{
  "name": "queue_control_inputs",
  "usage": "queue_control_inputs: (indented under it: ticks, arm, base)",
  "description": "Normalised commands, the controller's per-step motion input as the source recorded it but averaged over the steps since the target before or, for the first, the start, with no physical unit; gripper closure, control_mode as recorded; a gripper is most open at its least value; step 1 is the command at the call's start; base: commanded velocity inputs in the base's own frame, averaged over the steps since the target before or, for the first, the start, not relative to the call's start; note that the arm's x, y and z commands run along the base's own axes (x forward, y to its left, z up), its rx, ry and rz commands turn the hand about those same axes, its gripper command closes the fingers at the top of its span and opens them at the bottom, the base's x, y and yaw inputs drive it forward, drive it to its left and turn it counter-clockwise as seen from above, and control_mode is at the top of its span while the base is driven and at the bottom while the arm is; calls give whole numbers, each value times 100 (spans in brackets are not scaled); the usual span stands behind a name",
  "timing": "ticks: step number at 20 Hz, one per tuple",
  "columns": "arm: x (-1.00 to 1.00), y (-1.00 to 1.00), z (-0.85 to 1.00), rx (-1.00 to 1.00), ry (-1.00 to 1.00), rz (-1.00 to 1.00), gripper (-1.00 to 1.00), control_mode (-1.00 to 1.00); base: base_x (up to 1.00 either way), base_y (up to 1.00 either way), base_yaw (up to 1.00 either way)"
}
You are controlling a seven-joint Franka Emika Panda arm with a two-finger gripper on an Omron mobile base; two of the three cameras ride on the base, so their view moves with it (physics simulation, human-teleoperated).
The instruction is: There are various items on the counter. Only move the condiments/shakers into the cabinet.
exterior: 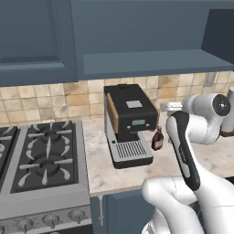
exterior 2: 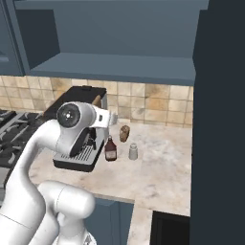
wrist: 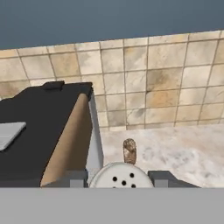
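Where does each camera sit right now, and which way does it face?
Left base view: behind the arm, to its left, facing forward and down at the coffee machine, bottle and stove; arm at lower right.
Right base view: behind, to its right, over the counter; arm at lower left.
Hand view: on the hand, facing the tiled wall; gripper around a shaker.
Both base views share machine and bottle.
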Motion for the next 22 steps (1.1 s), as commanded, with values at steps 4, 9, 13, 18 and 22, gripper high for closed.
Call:
queue_control_inputs:
  ticks: [4,9,13,18,22]
  arm:
    - [-14,56,100,-1,-2,0,100,-100]
    - [-19,50,100,-1,0,0,100,-100]
    - [-1,32,100,0,0,0,100,-100]
    - [0,1,79,0,-1,0,100,-100]
    - [0,0,1,0,-2,0,100,-100]
  base:
    - [0,0,0]
    - [0,0,0]
    - [0,0,0]
    - [0,0,0]
    - [0,0,0]
